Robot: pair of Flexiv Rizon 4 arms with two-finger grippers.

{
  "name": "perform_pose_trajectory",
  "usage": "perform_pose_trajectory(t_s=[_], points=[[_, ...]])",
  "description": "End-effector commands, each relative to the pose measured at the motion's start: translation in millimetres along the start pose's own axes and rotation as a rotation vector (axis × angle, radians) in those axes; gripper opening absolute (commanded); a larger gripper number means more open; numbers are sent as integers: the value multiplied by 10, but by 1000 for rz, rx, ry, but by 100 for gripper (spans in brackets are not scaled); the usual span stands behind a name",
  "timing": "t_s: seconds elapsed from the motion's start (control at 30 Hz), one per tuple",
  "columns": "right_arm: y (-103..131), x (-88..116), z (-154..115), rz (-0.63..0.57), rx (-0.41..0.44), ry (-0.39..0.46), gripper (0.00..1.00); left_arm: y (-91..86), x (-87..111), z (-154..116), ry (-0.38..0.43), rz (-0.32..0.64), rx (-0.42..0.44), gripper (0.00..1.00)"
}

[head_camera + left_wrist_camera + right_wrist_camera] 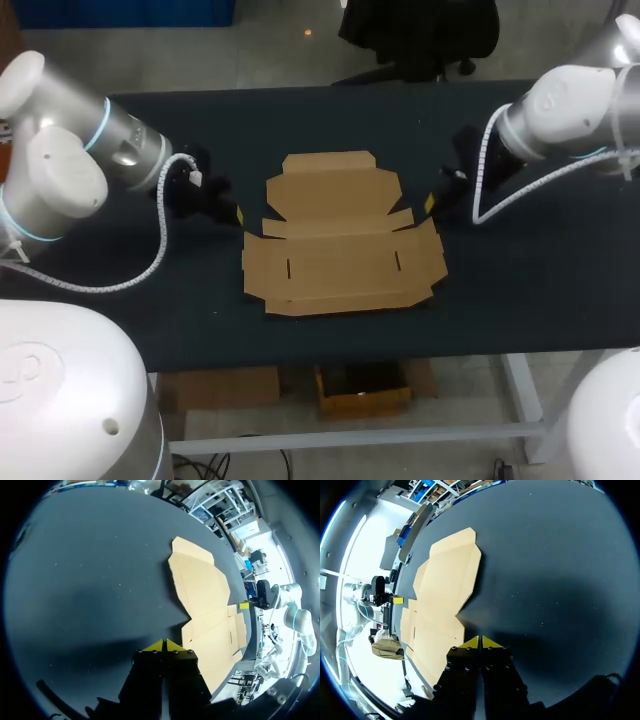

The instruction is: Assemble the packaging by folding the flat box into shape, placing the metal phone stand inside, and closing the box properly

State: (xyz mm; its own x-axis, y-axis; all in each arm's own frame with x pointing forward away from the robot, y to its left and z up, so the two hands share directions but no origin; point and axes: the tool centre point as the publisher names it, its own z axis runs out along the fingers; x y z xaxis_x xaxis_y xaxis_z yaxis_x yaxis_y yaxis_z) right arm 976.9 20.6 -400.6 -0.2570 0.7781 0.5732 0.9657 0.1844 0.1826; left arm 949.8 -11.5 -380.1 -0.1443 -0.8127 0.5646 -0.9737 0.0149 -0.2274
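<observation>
A flat, unfolded brown cardboard box [340, 240] lies in the middle of the dark table, its flaps spread out. My left gripper [240, 216] sits just off the box's left edge, shut and empty. My right gripper [429, 203] hovers at the box's right edge, also shut with nothing in it. In the left wrist view the yellow tips [165, 645] touch each other, with the box [205, 595] lying ahead and to one side. From the right wrist, the closed tips [479, 642] point at the box [445, 595] close ahead. No metal phone stand shows in any view.
The dark table [120, 270] has bare surface to the left and right of the box and along the far edge [300, 90]. My other arm's gripper [246, 605] shows beyond the box in the left wrist view.
</observation>
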Motion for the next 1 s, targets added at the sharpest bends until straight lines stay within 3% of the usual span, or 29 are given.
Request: perform_pose_trajectory(t_s=[0.03,1.0], points=[[9,1,40,-2,2,10,0,-57,-11,78,-3,0,-7,0],[-88,24,214,0,3,60,0,-9,44,345,23,-31,-53,0]])
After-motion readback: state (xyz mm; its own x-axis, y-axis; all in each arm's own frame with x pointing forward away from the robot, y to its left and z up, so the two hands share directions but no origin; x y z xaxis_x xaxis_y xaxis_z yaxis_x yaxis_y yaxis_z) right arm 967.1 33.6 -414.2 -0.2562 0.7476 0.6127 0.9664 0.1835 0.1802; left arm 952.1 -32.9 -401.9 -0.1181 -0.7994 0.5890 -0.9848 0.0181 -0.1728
